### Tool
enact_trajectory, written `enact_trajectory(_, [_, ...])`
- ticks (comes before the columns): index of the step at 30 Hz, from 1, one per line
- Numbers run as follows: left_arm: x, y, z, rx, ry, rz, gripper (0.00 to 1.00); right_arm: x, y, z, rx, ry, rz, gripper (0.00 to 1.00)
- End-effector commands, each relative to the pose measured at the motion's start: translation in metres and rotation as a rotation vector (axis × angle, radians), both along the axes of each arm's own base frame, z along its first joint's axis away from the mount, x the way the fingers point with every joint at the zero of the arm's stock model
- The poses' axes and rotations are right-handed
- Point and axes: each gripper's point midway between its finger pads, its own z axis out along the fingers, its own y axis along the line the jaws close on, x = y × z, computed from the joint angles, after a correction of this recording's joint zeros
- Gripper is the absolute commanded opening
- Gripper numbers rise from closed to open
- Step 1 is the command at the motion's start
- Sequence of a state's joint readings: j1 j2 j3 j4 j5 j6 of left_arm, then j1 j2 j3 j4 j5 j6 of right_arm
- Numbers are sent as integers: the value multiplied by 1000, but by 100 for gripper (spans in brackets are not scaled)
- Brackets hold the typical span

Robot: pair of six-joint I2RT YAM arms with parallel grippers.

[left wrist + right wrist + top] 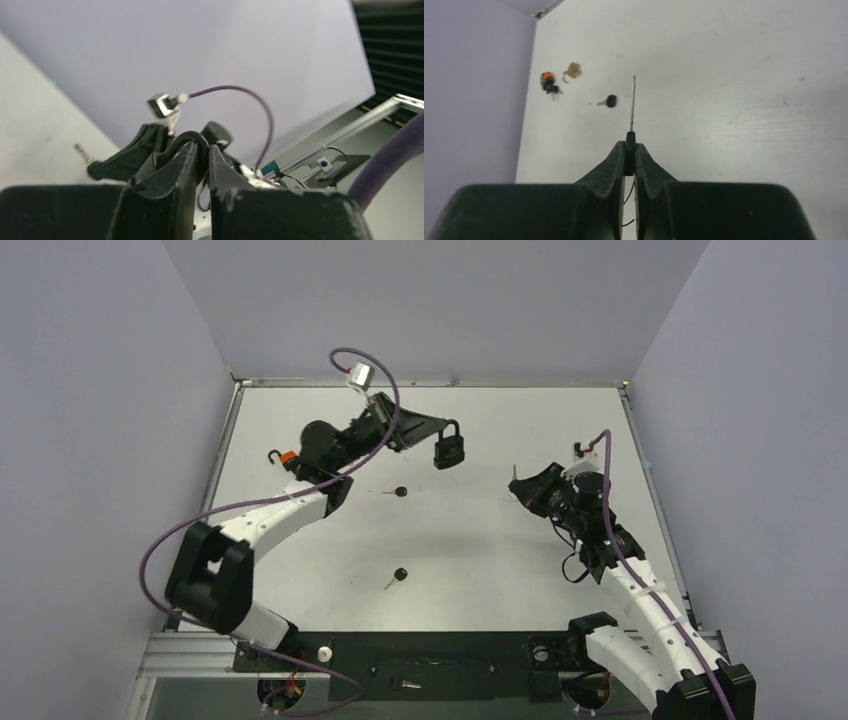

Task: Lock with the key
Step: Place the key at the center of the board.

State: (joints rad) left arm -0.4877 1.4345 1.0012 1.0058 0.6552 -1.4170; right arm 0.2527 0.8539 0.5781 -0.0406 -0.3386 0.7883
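Above the far table, the left gripper clamps the padlock by its shackle while the right gripper, well apart, pinches the key, which I judge must next be aligned with the keyhole.

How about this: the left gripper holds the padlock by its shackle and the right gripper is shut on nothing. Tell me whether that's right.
Wrong on the right gripper: the right wrist view shows it shut on a key, blade pointing forward. The rest holds: the left gripper holds the padlock by its shackle.
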Motion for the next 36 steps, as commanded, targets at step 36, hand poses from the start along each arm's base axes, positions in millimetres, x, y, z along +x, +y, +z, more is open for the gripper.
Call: enact_trajectory(36, [137,-86,-327,696,402,150,9,69,-27,-147,-412,401,-216,11])
